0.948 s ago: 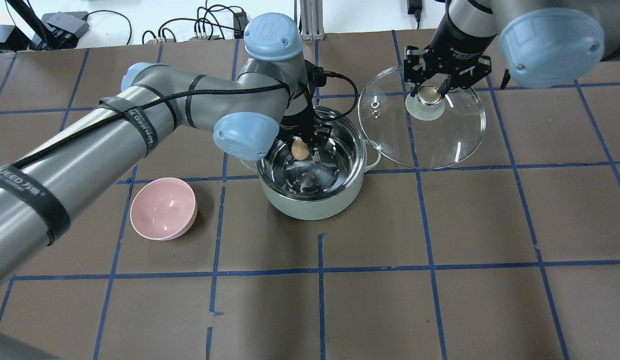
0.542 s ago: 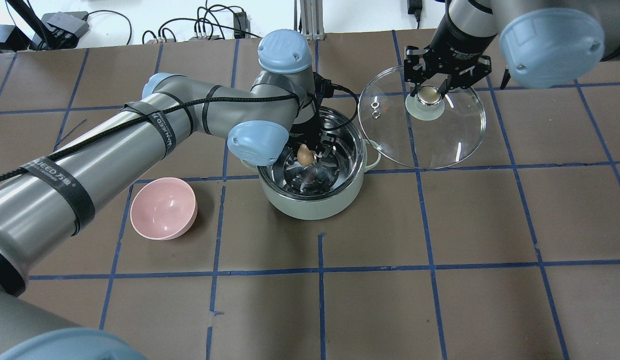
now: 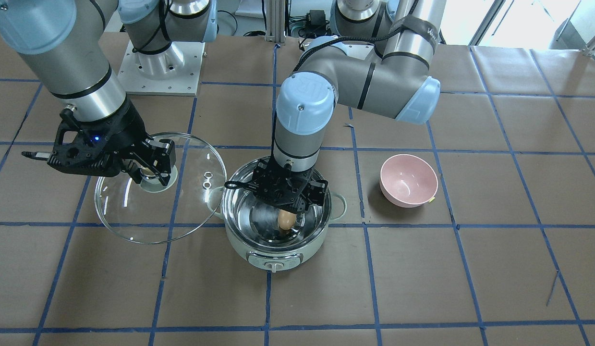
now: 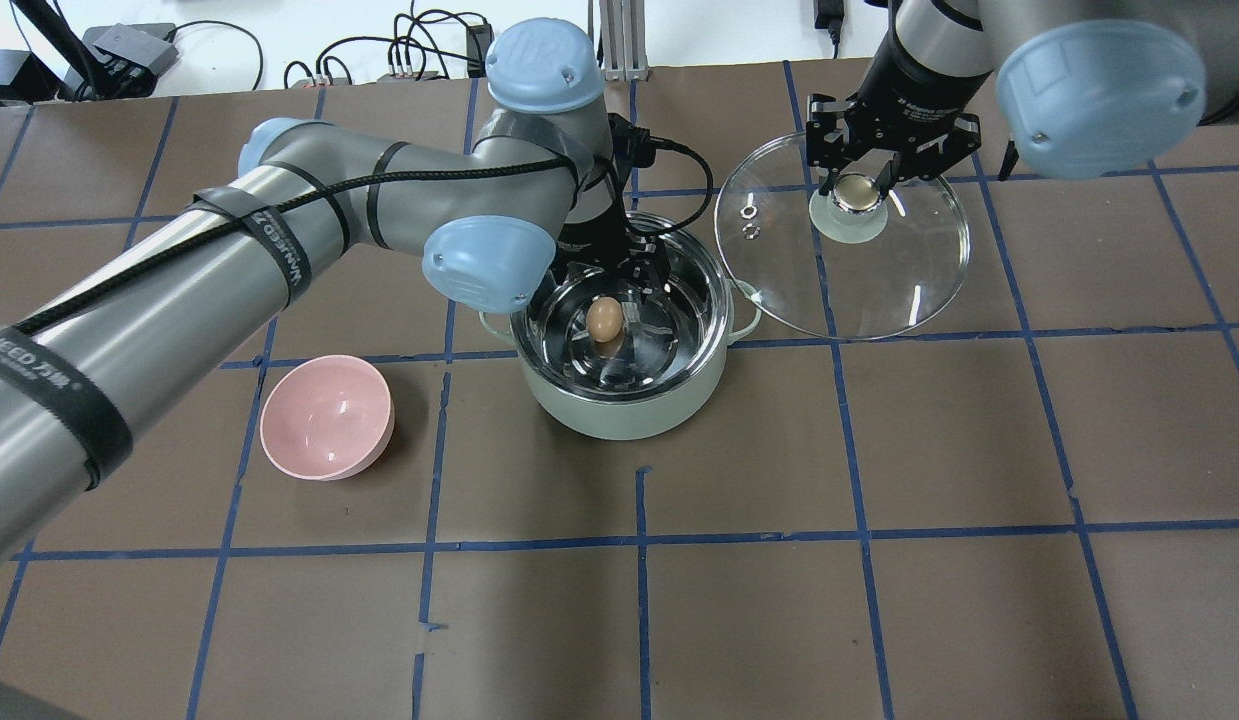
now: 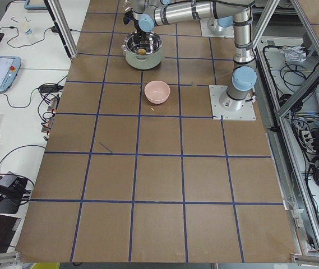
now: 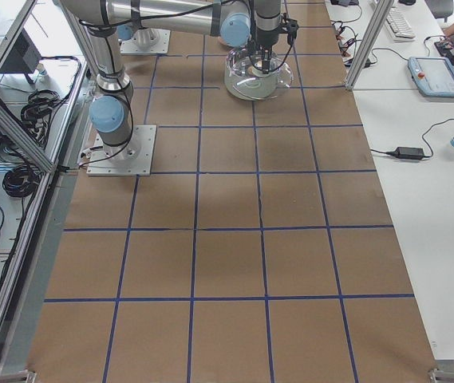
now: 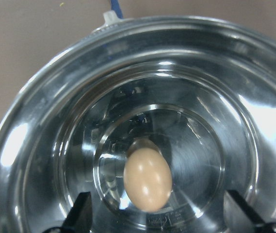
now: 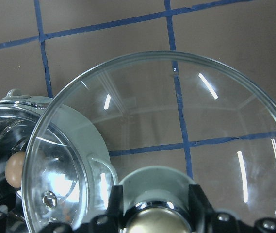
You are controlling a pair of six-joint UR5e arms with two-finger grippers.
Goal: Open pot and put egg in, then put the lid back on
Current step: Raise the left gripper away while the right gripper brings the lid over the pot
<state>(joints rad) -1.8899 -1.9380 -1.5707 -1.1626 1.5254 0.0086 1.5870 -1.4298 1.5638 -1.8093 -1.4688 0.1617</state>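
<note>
The mint-green pot (image 4: 629,412) stands open at mid-table, also seen from the front (image 3: 273,250). The tan egg (image 4: 605,320) lies on its steel bottom, free of the fingers, and shows in the left wrist view (image 7: 147,178). My left gripper (image 4: 617,278) is open just above the egg, inside the pot's rim, with its fingers spread wide to either side. My right gripper (image 4: 857,186) is shut on the beige knob of the glass lid (image 4: 879,270). It holds the lid tilted, beside the pot on the robot's right (image 3: 134,211).
A pink bowl (image 4: 324,418) sits on the table to the pot's left, also seen from the front (image 3: 407,180). The black cord (image 4: 694,165) by the pot is my left gripper's cable. Brown table with blue tape lines stretches in front of the pot.
My left gripper lowered the egg into the pot, opened and let it go. The egg now rests on the pot's bottom and the wrist is still just above it. The right arm and lid have not moved.
</note>
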